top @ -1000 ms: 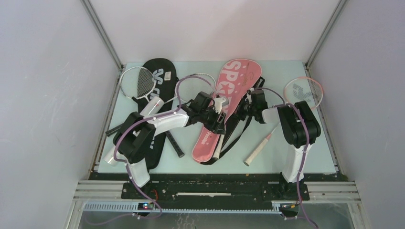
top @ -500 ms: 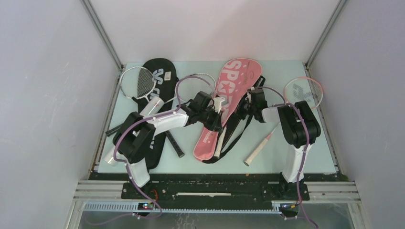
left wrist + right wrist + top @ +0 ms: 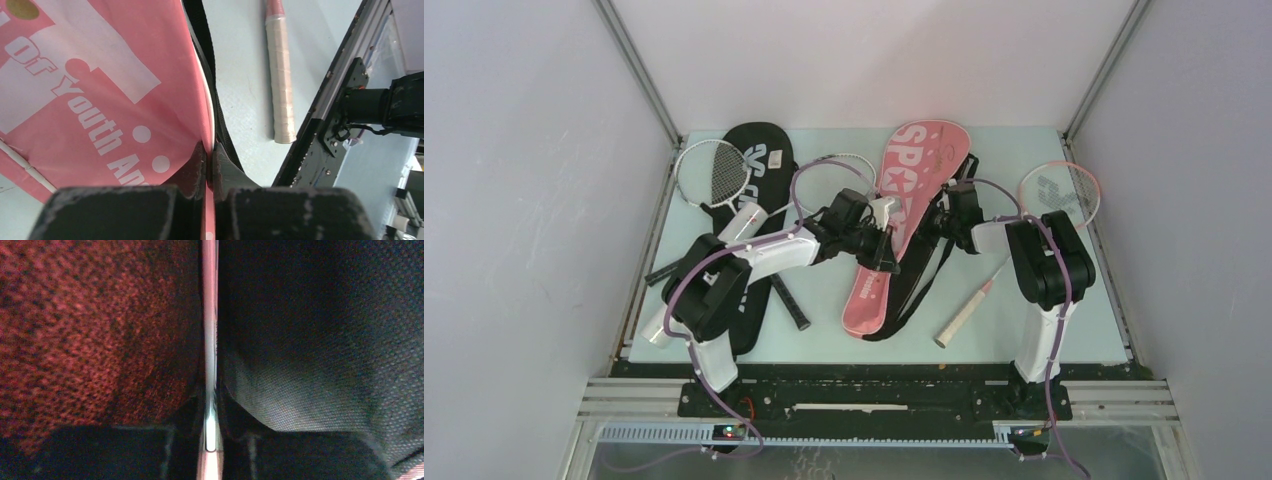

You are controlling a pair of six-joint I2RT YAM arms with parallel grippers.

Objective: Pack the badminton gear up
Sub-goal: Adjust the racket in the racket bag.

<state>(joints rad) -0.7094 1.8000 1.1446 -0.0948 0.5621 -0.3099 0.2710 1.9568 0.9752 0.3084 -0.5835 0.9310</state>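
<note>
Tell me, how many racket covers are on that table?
2. The black cover lies at the far left; the pink cover lies in the middle. No others show, though the arms may hide some.

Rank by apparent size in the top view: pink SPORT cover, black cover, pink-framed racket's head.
1-2. pink SPORT cover and black cover: they look about alike; the left arm hides part of the black one, so I won't rank them.
3. pink-framed racket's head: clearly smallest.

**Two arms, both clamped**

The left arm [image 3: 769,255] stretched forward and rightward; the left tool [image 3: 210,159] was pinched shut on the cover's [image 3: 100,75] edge. The right arm [image 3: 1049,262] was folded inward to the left; the right tool [image 3: 210,407] was pinched shut on the shaft of the racket inside the same cover.
</note>
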